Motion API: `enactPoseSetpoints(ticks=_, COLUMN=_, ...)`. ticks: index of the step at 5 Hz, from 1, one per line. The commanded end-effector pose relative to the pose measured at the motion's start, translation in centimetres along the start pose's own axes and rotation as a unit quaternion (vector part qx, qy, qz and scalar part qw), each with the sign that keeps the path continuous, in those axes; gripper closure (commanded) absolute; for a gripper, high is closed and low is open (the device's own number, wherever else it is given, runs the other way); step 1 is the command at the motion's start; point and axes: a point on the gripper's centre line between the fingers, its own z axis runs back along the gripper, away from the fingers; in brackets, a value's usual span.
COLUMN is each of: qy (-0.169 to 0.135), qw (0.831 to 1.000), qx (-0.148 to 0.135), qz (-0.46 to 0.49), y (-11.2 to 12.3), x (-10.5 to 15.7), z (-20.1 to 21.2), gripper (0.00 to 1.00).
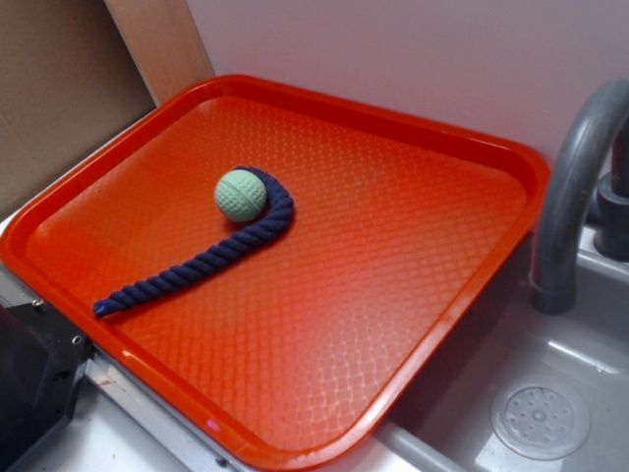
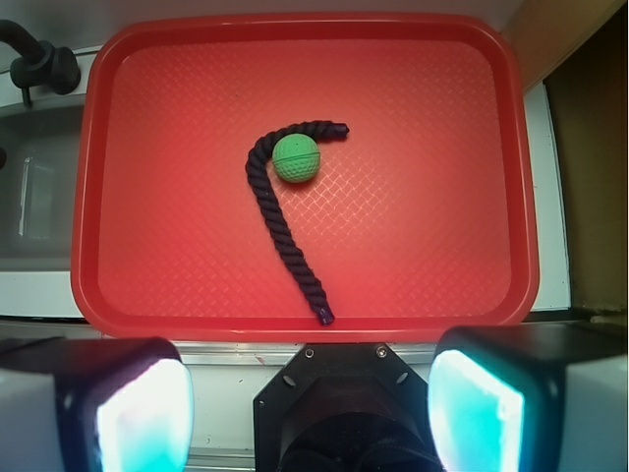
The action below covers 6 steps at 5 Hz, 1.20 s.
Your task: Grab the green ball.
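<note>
Take the red tray as your reference; its rim is raised on all sides and its floor carries a diamond-textured pattern. The tray holds two items only. The green ball sits on the tray floor, inward from the tray's rim on every side, and in the exterior view closer to the corner nearest the wooden board than to the corner beside the grey faucet. The navy rope lies on the tray floor as well; its hooked end curls around the ball and touches or nearly touches it, and its straight length runs away from the ball toward the tray rim, ending just short of it.

Beside the tray, on the faucet side, you see a grey sink basin with a round drain in its floor.

In the wrist view the gripper is outside the tray, past the rim that the rope's free end points to. Its two fingers stand wide apart with nothing between them, so read the jaws as open.
</note>
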Motion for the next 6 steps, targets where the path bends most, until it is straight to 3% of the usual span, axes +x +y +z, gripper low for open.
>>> enactPoseSetpoints(ticks=1, qy=0.0, qw=1.0, qx=0.0, qz=0.0, y=0.0, x=0.0, z=0.0, gripper=0.0)
enactPoseSetpoints(ticks=3, qy=0.016, qw=0.991, qx=-0.018, qz=0.129, y=0.0, x=7.2, z=-10.1, gripper=0.0)
enactPoseSetpoints(ticks=4, qy=0.003, qw=0.989, qx=-0.053, qz=0.141, y=-0.2, x=8.7, z=-13.9, gripper=0.0)
enactPoseSetpoints(ticks=6, qy=-0.01, qw=0.992, qx=-0.053, qz=0.112, y=0.2, x=8.9, z=-19.4, gripper=0.0)
